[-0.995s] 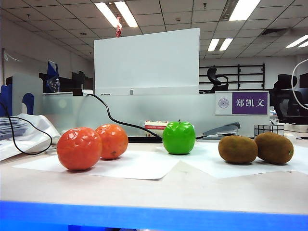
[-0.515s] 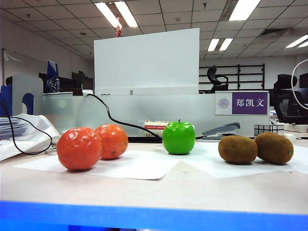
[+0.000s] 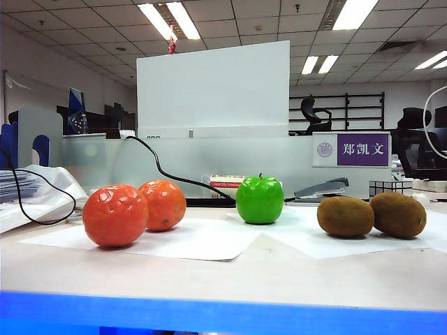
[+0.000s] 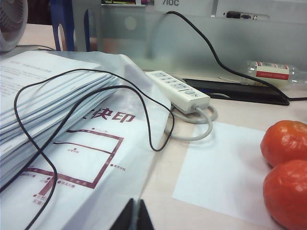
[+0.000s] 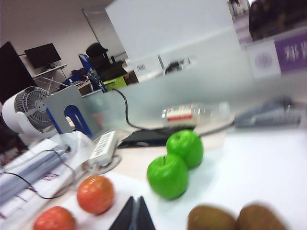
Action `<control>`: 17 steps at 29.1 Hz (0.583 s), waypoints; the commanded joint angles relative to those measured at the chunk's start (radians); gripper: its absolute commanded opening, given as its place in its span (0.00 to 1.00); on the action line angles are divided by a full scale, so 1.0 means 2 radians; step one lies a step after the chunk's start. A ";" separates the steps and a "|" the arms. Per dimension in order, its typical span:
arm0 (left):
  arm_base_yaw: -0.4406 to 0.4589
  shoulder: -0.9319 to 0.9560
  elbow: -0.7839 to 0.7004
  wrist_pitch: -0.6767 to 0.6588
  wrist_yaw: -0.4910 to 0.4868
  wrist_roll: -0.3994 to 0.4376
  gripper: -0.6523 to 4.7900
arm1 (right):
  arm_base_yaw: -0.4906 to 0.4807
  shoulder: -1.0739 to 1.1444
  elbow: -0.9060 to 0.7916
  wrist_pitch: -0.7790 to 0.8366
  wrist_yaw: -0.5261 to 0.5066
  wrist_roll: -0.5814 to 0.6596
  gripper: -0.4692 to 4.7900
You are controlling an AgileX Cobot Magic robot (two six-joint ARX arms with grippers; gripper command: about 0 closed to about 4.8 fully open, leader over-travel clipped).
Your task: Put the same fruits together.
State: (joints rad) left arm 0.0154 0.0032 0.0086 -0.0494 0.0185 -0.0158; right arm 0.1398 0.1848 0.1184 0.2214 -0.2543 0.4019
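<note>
Across the pale surface point(image 3: 279, 272) in the exterior view, two dimpled orange-red oranges point(image 3: 115, 215) touch at left, two glossy green apples point(image 3: 260, 199) line up at centre, two fuzzy brown kiwis point(image 3: 345, 216) touch at right. In the wrist views, the left gripper point(image 4: 134, 218) and right gripper point(image 5: 134, 215) show fingers pressed together, empty.

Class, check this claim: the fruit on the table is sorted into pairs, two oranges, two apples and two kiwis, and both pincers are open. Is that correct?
One detail is wrong: the pincers are shut, not open. The left wrist view shows the left pincer with tips pressed together, and the right wrist view shows the right pincer likewise. The oranges, apples and kiwis do sit in pairs.
</note>
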 commanded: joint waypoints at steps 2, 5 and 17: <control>-0.001 -0.001 0.000 0.003 0.002 0.001 0.11 | -0.001 -0.053 0.002 -0.044 0.008 -0.119 0.08; -0.001 -0.001 0.000 0.003 0.002 0.001 0.11 | -0.002 -0.091 0.002 -0.097 0.017 -0.155 0.08; -0.001 -0.001 0.000 0.002 0.002 0.001 0.11 | -0.094 -0.092 0.002 -0.209 0.074 -0.161 0.08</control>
State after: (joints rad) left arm 0.0151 0.0032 0.0086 -0.0498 0.0196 -0.0158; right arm -0.0433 0.0029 0.1188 -0.2104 -0.1070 0.0868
